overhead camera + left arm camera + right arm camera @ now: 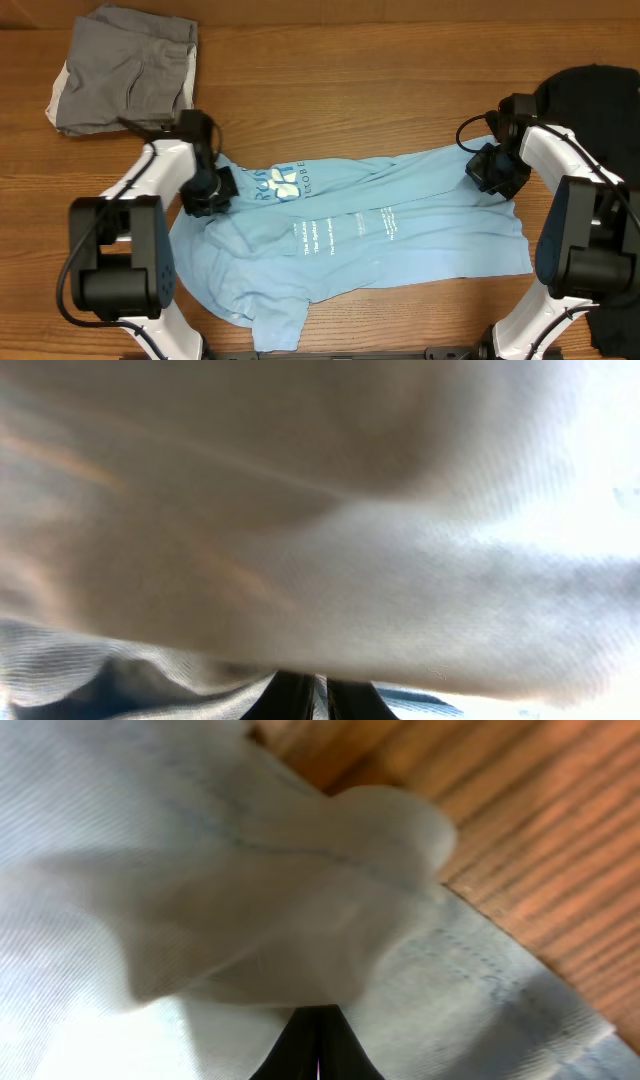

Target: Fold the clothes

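Observation:
The light blue T-shirt [350,235] with white lettering lies spread across the table's middle, partly folded over along its length. My left gripper [207,192] is shut on the shirt's left upper edge; its wrist view is filled with pale cloth [320,530] draped over the closed fingers [318,700]. My right gripper [490,172] is shut on the shirt's right upper corner; its wrist view shows the closed fingers [318,1050] under a bunch of cloth [250,900]. A black garment [600,95] lies at the far right edge.
A folded grey garment [125,70] sits at the back left. Bare wooden table [350,80] lies behind the shirt. More black cloth [615,335] shows at the front right corner.

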